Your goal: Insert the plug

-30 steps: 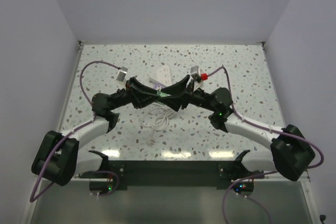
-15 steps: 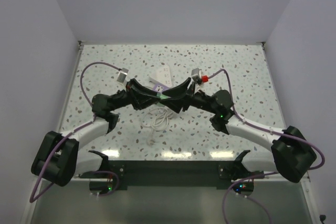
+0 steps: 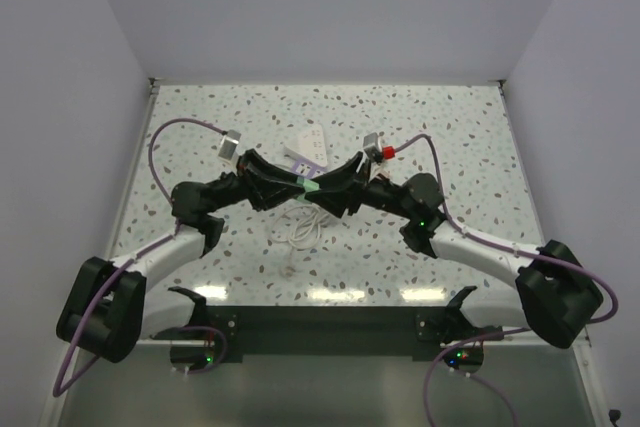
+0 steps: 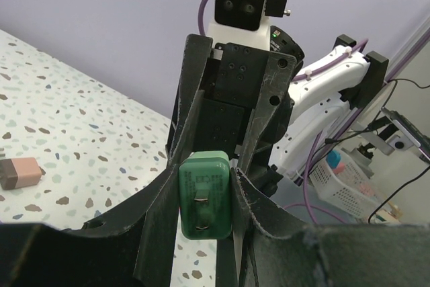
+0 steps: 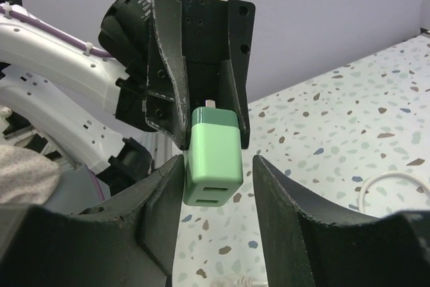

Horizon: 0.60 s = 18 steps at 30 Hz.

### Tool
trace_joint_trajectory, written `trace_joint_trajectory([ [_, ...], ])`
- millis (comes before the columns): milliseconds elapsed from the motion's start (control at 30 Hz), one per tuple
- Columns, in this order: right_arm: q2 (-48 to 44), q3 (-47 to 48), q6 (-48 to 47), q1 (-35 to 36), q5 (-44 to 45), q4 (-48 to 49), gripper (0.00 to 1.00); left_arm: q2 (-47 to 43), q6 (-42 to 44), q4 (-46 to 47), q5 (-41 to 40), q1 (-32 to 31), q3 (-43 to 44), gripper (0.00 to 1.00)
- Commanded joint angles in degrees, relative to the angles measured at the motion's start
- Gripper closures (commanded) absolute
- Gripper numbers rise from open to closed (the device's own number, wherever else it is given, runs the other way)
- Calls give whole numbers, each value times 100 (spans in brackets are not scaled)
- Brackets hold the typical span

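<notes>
Seen from above, the plug (image 3: 313, 185) is almost wholly covered where the left gripper (image 3: 303, 187) and the right gripper (image 3: 322, 189) meet; only a sliver of green is seen, and contact cannot be judged there. The near end of the power strip (image 3: 314, 139) is hidden behind them. The white cable (image 3: 298, 231) is partly covered by the arms and is cut off at the right edge of the right wrist view. At the left, a small pink block (image 4: 19, 172) is cut off and cannot be identified.

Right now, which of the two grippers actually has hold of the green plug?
The left gripper: its fingers press both sides of the green plug. The right gripper only straddles it, with a gap on one side.
</notes>
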Motion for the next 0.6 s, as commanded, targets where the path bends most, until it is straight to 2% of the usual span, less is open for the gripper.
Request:
trace_joint_trajectory([
  [0,-20,-5,135,-8,-113,255,52,-62,-11,2516,-59,6,1,100],
  [233,269,-32,443,-8,-341,1001,61,61,-11,2648,-85,6,-7,100],
  [500,552,39,602,-8,-438,1275,82,97,112,2570,-121,-3,19,100],
  [533,525,30,558,-8,-412,1161,84,97,147,2543,-129,-3,2,95],
  [567,386,30,427,-8,-368,1038,87,97,174,2499,-156,-3,-16,80],
])
